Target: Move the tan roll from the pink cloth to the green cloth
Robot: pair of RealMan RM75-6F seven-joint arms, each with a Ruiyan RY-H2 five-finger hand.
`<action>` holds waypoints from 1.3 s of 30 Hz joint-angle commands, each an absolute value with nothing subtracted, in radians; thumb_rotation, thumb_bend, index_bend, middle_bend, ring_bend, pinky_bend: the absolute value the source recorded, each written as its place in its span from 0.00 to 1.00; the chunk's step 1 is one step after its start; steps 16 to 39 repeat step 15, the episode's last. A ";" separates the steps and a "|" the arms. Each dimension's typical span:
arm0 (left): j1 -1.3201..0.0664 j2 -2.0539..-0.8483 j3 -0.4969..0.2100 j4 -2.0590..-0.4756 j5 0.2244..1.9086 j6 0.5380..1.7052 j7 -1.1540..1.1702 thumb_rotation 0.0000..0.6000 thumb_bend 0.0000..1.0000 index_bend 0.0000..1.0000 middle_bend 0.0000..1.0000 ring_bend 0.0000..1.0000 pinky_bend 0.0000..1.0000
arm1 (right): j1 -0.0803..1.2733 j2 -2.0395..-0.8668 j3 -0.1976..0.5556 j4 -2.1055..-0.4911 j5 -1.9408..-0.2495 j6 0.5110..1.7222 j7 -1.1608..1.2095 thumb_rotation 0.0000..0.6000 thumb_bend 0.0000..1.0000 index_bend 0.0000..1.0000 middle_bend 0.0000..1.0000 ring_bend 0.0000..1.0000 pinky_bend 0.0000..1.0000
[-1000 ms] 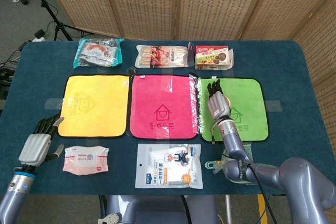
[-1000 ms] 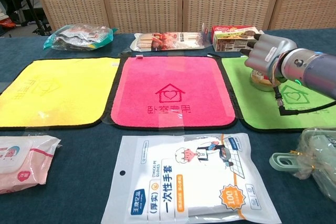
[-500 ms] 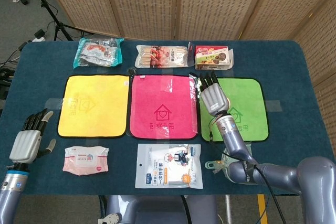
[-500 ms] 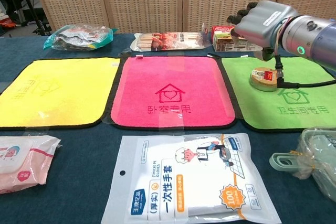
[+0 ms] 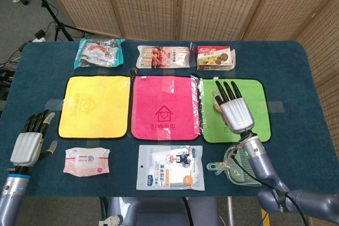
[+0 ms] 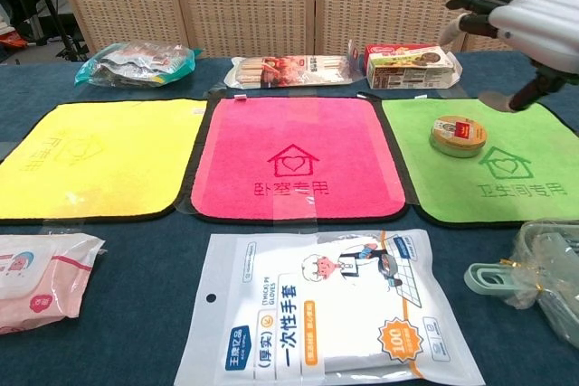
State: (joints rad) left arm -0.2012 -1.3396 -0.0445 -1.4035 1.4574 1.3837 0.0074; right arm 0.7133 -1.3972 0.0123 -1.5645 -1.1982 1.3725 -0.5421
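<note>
The tan roll [image 6: 458,135] lies flat on the green cloth [image 6: 507,178], near that cloth's left side; in the head view only a sliver of the roll [image 5: 215,102] shows beside my right hand. The pink cloth [image 5: 166,107] in the middle has nothing on it. My right hand [image 5: 235,110] is raised above the green cloth with fingers spread and holds nothing; the chest view shows the same right hand [image 6: 525,17] high at the upper right, clear of the roll. My left hand [image 5: 29,142] hovers open at the table's left edge, below the yellow cloth [image 5: 95,105].
Along the back lie a snack bag [image 5: 98,52], a sausage pack [image 5: 161,56] and a biscuit box [image 5: 215,57]. Near the front sit a wet-wipes pack [image 5: 86,161], a gloves bag [image 5: 170,166] and a clear bag with a green clip [image 5: 233,165].
My right hand has let go of the tan roll and lifted up and back toward me, leaving the roll on the green cloth. My left hand has barely moved.
</note>
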 commanded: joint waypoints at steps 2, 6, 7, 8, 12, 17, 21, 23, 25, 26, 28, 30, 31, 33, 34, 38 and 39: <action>-0.195 -1.347 -0.032 -1.404 1.484 1.405 0.038 1.00 0.38 0.08 0.00 0.00 0.00 | 0.519 -1.371 -0.121 -1.498 -1.406 1.562 -0.297 1.00 0.40 0.17 0.00 0.00 0.05; -0.186 -1.353 -0.023 -1.403 1.497 1.420 0.054 1.00 0.37 0.08 0.00 0.00 0.00 | 0.420 -1.366 -0.148 -1.428 -1.458 1.647 -0.186 1.00 0.40 0.17 0.00 0.00 0.05; -0.178 -1.355 -0.016 -1.407 1.499 1.426 0.059 1.00 0.37 0.08 0.00 0.00 0.00 | 0.378 -1.354 -0.157 -1.406 -1.459 1.681 -0.149 1.00 0.40 0.17 0.00 0.00 0.05; -0.174 -1.355 -0.012 -1.409 1.504 1.432 0.065 1.00 0.37 0.08 0.00 0.00 0.00 | 0.358 -1.347 -0.163 -1.391 -1.470 1.695 -0.130 1.00 0.40 0.16 0.00 0.00 0.05; -0.167 -1.356 -0.011 -1.403 1.522 1.457 0.070 1.00 0.37 0.08 0.00 0.00 0.00 | 0.308 -1.340 -0.157 -1.351 -1.506 1.734 -0.095 1.00 0.39 0.13 0.00 0.00 0.05; -0.166 -1.357 -0.015 -1.394 1.531 1.471 0.069 1.00 0.37 0.08 0.00 0.00 0.00 | 0.277 -1.350 -0.146 -1.332 -1.531 1.759 -0.063 1.00 0.39 0.13 0.00 0.00 0.05; -0.166 -1.357 -0.015 -1.394 1.531 1.471 0.069 1.00 0.37 0.08 0.00 0.00 0.00 | 0.277 -1.350 -0.146 -1.332 -1.531 1.759 -0.063 1.00 0.39 0.13 0.00 0.00 0.05; -0.166 -1.357 -0.015 -1.394 1.531 1.471 0.069 1.00 0.37 0.08 0.00 0.00 0.00 | 0.277 -1.350 -0.146 -1.332 -1.531 1.759 -0.063 1.00 0.39 0.13 0.00 0.00 0.05; -0.166 -1.357 -0.015 -1.394 1.531 1.471 0.069 1.00 0.37 0.08 0.00 0.00 0.00 | 0.277 -1.350 -0.146 -1.332 -1.531 1.759 -0.063 1.00 0.39 0.13 0.00 0.00 0.05; -0.166 -1.357 -0.015 -1.394 1.531 1.471 0.069 1.00 0.37 0.08 0.00 0.00 0.00 | 0.277 -1.350 -0.146 -1.332 -1.531 1.759 -0.063 1.00 0.39 0.13 0.00 0.00 0.05; -0.166 -1.357 -0.015 -1.394 1.531 1.471 0.069 1.00 0.37 0.08 0.00 0.00 0.00 | 0.277 -1.350 -0.146 -1.332 -1.531 1.759 -0.063 1.00 0.39 0.13 0.00 0.00 0.05; -0.166 -1.357 -0.015 -1.394 1.531 1.471 0.069 1.00 0.37 0.08 0.00 0.00 0.00 | 0.277 -1.350 -0.146 -1.332 -1.531 1.759 -0.063 1.00 0.39 0.13 0.00 0.00 0.05; -0.166 -1.357 -0.015 -1.394 1.531 1.471 0.069 1.00 0.37 0.08 0.00 0.00 0.00 | 0.277 -1.350 -0.146 -1.332 -1.531 1.759 -0.063 1.00 0.39 0.13 0.00 0.00 0.05; -0.166 -1.357 -0.015 -1.394 1.531 1.471 0.069 1.00 0.37 0.08 0.00 0.00 0.00 | 0.277 -1.350 -0.146 -1.332 -1.531 1.759 -0.063 1.00 0.39 0.13 0.00 0.00 0.05; -0.166 -1.357 -0.015 -1.394 1.531 1.471 0.069 1.00 0.37 0.08 0.00 0.00 0.00 | 0.277 -1.350 -0.146 -1.332 -1.531 1.759 -0.063 1.00 0.39 0.13 0.00 0.00 0.05; -0.166 -1.357 -0.015 -1.394 1.531 1.471 0.069 1.00 0.37 0.08 0.00 0.00 0.00 | 0.277 -1.350 -0.146 -1.332 -1.531 1.759 -0.063 1.00 0.39 0.13 0.00 0.00 0.05; -0.166 -1.357 -0.015 -1.394 1.531 1.471 0.069 1.00 0.37 0.08 0.00 0.00 0.00 | 0.277 -1.350 -0.146 -1.332 -1.531 1.759 -0.063 1.00 0.39 0.13 0.00 0.00 0.05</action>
